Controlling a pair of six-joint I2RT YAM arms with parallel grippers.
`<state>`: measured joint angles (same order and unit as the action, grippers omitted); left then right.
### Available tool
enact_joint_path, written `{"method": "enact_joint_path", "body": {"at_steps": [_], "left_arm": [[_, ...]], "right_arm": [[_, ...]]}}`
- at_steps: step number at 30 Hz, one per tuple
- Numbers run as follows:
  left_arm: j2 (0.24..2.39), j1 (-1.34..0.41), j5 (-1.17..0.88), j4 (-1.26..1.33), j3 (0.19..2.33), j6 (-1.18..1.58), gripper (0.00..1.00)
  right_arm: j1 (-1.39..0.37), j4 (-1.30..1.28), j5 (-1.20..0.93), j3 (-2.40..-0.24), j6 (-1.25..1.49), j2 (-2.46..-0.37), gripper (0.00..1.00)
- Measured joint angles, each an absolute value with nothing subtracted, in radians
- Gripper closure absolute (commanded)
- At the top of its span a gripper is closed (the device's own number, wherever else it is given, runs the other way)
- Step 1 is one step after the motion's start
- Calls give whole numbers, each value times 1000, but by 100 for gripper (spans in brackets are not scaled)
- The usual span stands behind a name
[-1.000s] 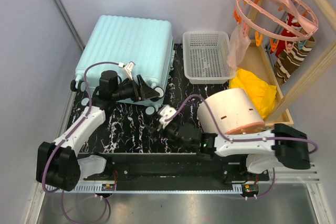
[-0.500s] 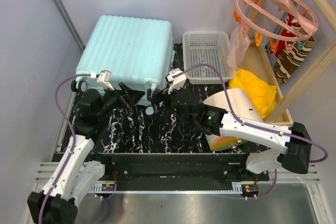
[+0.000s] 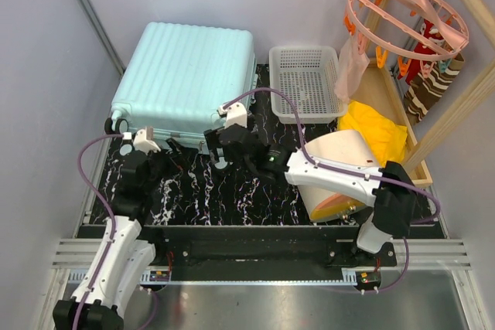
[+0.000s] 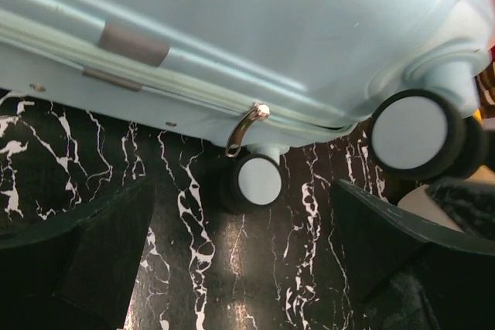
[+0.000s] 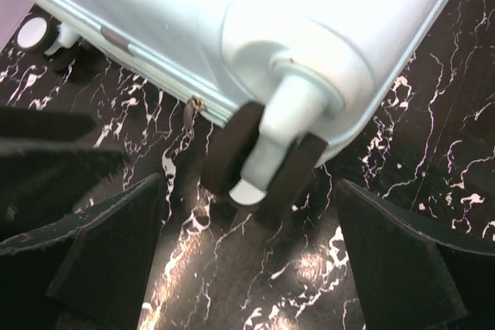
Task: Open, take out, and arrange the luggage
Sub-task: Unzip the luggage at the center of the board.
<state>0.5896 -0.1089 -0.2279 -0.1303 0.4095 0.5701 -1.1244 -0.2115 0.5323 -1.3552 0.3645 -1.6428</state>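
Luggage [image 3: 186, 75] lies shut at the far left of the counter [image 3: 232, 191], left fingers [image 4: 100, 245] and right fingers [image 5: 387, 260] both wide open and empty beside its near wheeled edge; opening is the step in hand, likely calling next for pinching the zipper pull [image 4: 246, 125].

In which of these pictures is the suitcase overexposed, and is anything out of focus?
Right wrist view: the luggage shell is washed out to near white by glare, and the right claw fingers look dark and soft. Left wrist view: even light, zipper pull sharp. Top external view: evenly lit and sharp, with soft shadows only.
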Motion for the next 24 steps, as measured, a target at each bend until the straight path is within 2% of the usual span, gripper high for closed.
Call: {"method": "enact_joint_path", "body": {"at_steps": [6,7,9,12,13,14,17,18,24], "left_arm": [[580,-113,-239,-59,321,580,4],[580,-118,-240,-43,308,581,4],[581,-130,-244,-15,289,581,5],[601,-157,-246,31,274,580,6],[612,-168,-245,49,272,580,6],[624,-178,-245,66,271,577,7],[671,-201,-245,125,268,572,9],[690,-205,-245,142,268,571,10],[783,-210,-241,226,268,565,20]], "right_arm": [[-1124,-269,610,-1475,361,-1758,14],[-1124,-283,622,-1487,359,-1773,22],[-1124,-315,650,-1513,352,-1810,27],[-1124,-350,681,-1523,346,-1833,41],[-1125,-360,688,-1523,350,-1834,61],[-1126,-364,694,-1525,350,-1834,73],[-1124,-374,737,-1528,360,-1836,97],[-1122,-380,745,-1528,356,-1836,100],[-1116,-396,752,-1528,344,-1833,100]]}}
